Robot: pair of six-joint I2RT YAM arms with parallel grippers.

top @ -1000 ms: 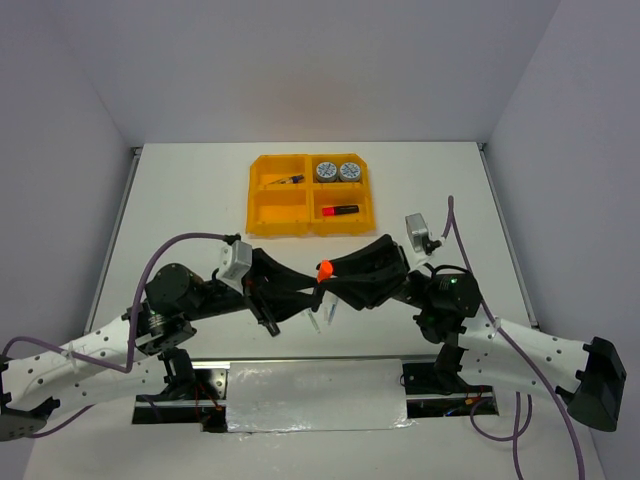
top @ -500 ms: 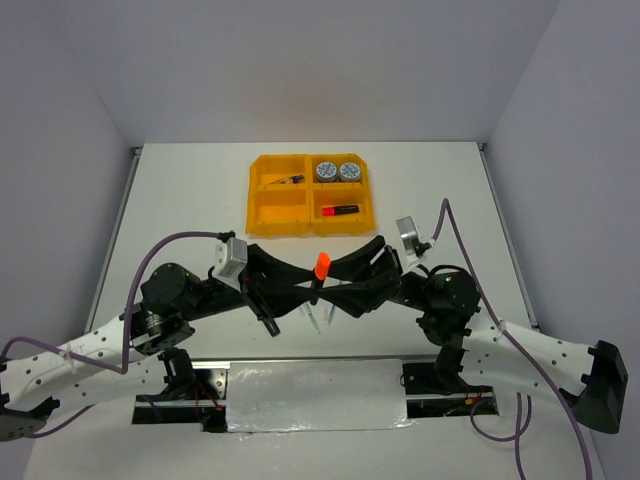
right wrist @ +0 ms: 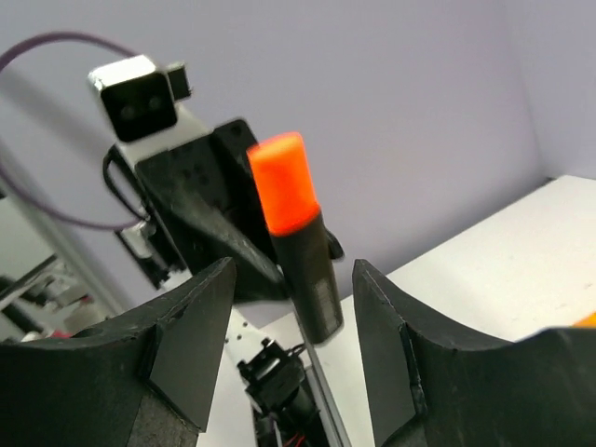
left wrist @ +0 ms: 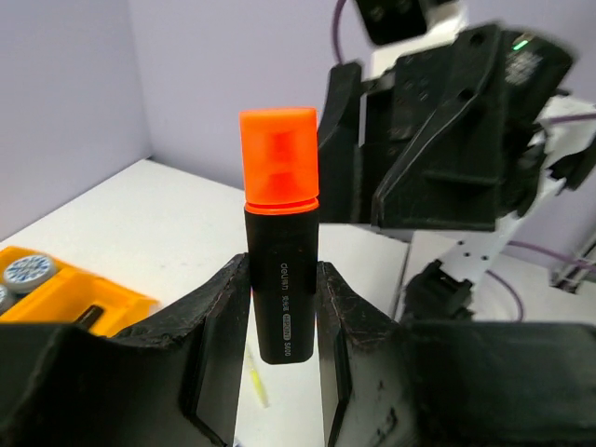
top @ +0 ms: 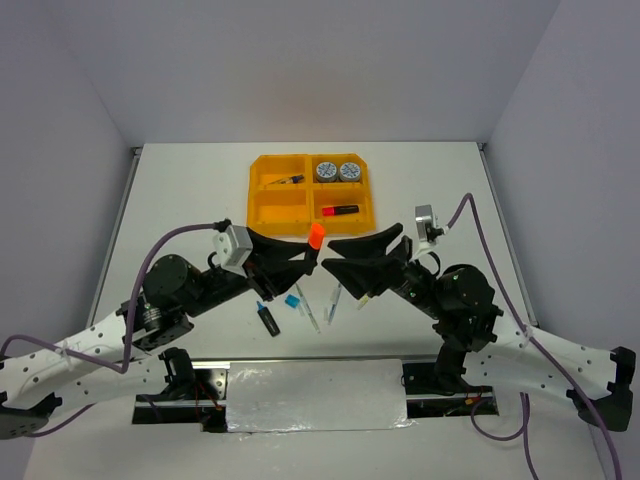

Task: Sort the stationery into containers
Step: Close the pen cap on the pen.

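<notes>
My left gripper (top: 306,258) is shut on a black highlighter with an orange cap (top: 315,238) and holds it upright above the table, just in front of the orange-yellow tray (top: 257,193). The left wrist view shows the highlighter (left wrist: 279,251) clamped between the left gripper's jaws (left wrist: 282,289). My right gripper (top: 334,250) is open and empty, just right of it. In the right wrist view the highlighter (right wrist: 300,233) stands beyond the right gripper's spread jaws (right wrist: 293,289). Two tape rolls (top: 338,171), a red-capped highlighter (top: 341,210) and a thin item (top: 288,180) lie in the tray.
On the table below the grippers lie a blue-tipped, uncapped highlighter (top: 267,318), a small blue square (top: 293,300), two pale pens (top: 321,308) and a yellowish pen (top: 365,298). The tray's near-left compartment (top: 281,211) holds nothing. Walls close in the table on three sides.
The two grippers were pressed together round the orange-capped highlighter. Now the right gripper has let go. The left one has carried the highlighter towards the tray.
</notes>
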